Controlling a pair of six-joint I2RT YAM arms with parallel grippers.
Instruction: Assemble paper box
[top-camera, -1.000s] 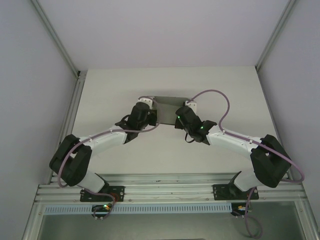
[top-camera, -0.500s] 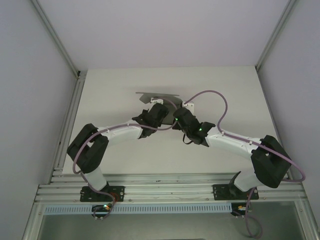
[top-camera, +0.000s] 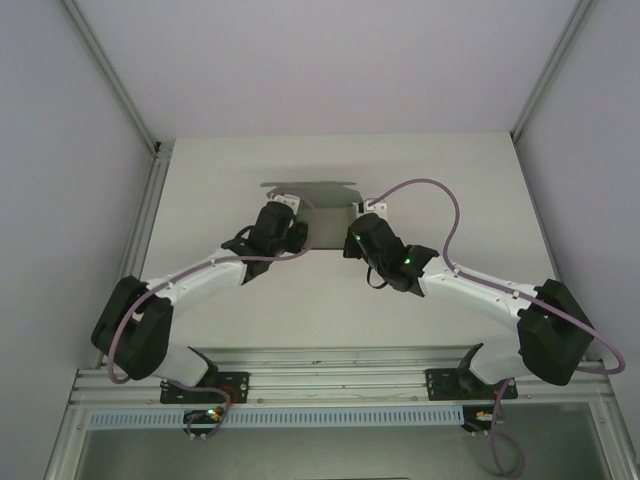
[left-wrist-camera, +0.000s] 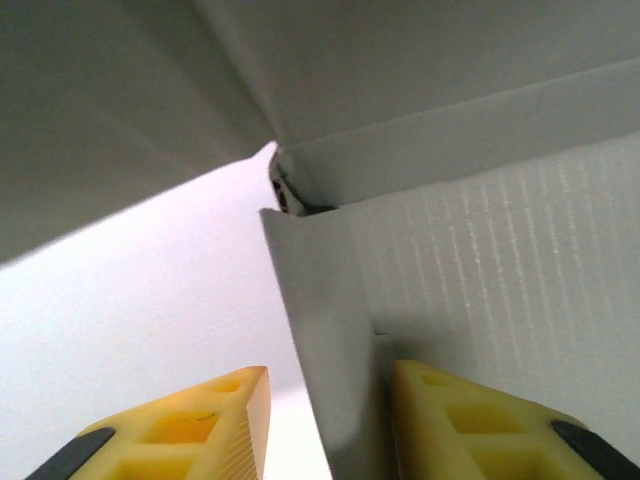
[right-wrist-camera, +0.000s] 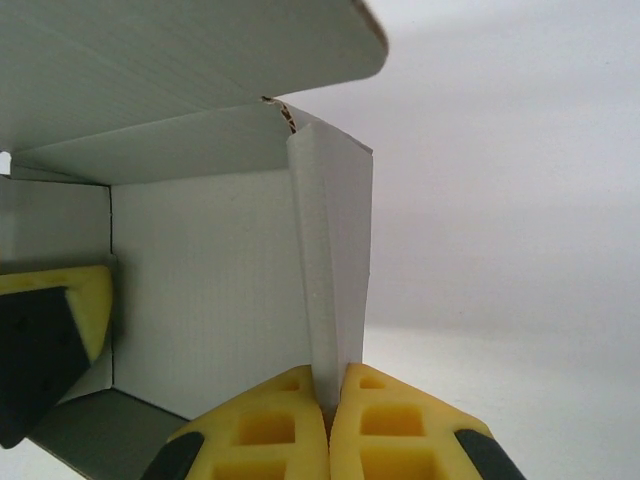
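The paper box (top-camera: 322, 198) — grey card, partly folded, with one flap raised at the far side of its open inside — sits toward the far middle of the desk (top-camera: 460, 180), between the two arms. The right end effector (right-wrist-camera: 328, 395) is pressed together on an upright side wall. The left end effector (left-wrist-camera: 325, 385) stands spread — another wall rises between its yellow fingers (left-wrist-camera: 440, 410), against the right-hand one.

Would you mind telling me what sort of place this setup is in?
Probably a lab robot cell: white panels, aluminium framing, left arm and right arm bolted to a rail.
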